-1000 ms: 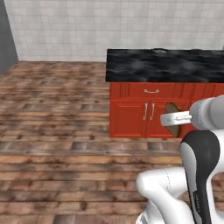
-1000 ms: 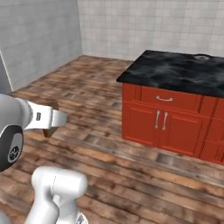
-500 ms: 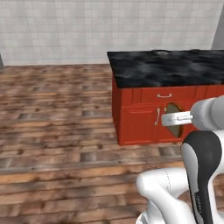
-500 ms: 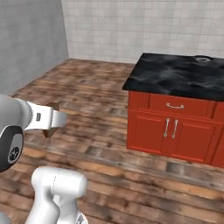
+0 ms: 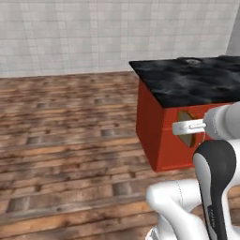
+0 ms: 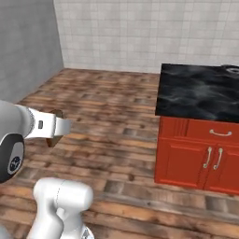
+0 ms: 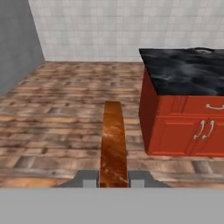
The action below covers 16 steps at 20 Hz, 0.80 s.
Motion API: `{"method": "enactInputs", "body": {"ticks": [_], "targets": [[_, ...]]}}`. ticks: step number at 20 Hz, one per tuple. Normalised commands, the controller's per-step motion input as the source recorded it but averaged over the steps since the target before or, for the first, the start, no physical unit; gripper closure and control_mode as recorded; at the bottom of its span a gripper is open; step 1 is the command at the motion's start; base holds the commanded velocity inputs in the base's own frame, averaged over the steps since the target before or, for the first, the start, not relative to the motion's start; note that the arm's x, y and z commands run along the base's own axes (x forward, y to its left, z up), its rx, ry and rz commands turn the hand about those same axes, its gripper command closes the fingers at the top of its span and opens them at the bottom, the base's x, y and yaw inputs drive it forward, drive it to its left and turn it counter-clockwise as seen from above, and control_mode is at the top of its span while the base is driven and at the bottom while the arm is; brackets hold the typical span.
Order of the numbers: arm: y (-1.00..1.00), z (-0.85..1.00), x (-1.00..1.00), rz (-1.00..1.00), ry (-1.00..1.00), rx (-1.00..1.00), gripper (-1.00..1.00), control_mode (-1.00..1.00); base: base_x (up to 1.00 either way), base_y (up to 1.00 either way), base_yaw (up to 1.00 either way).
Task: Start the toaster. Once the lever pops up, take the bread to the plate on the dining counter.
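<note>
The bread point(image 7: 113, 144) is seen edge-on in the hand view as 1 narrow upright strip of mottled brown crust, standing between the 2 grey fingers point(image 7: 86, 178) of the tool point(image 7: 113, 179). The tool is clenched on the bread, which is carried in the air above the floor. In the left base view the slice point(image 5: 185, 132) shows its tan face with a darker rim at 3 o'clock, partly hidden behind the white wrist. In the right base view only a small brown corner of it point(image 6: 55, 138) is seen at 9 o'clock, beneath the white hand.

1 cabinet block is seen: a tabletop point(image 6: 200, 95) of black stone with white veins on a red base point(image 6: 198, 158). It lies at 2 o'clock in the hand view and at 3 o'clock in the right base view. On the red front 1 drawer handle point(image 6: 220, 133) and 2 upright door handles point(image 6: 212, 158) are counted. A small dark round object point(image 5: 191, 60) rests at the far edge of the black top; what it is cannot be told.

Brown wooden plank floor point(image 5: 70, 140) is spread between the robot and the cabinet, and nothing is seen standing on it. A pale tiled wall point(image 5: 93, 33) is seen at 12 o'clock, and 1 plain grey wall point(image 6: 25, 46) at 10 o'clock in the right base view.
</note>
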Motion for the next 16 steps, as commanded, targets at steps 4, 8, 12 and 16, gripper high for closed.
{"method": "enactInputs", "body": {"ticks": [4,8,12,16], "targets": [[0.00,0.00,0.00,0.00,0.00,0.00,1.00,1.00,0.77,1.00,-0.23],[0.00,0.00,0.00,0.00,0.00,0.00,1.00,1.00,0.59,1.00,-0.26],[0.00,0.00,0.00,0.00,0.00,0.00,1.00,1.00,0.56,1.00,-0.29],[0.00,0.00,0.00,0.00,0.00,0.00,1.00,1.00,0.63,0.92,-0.27]]}}
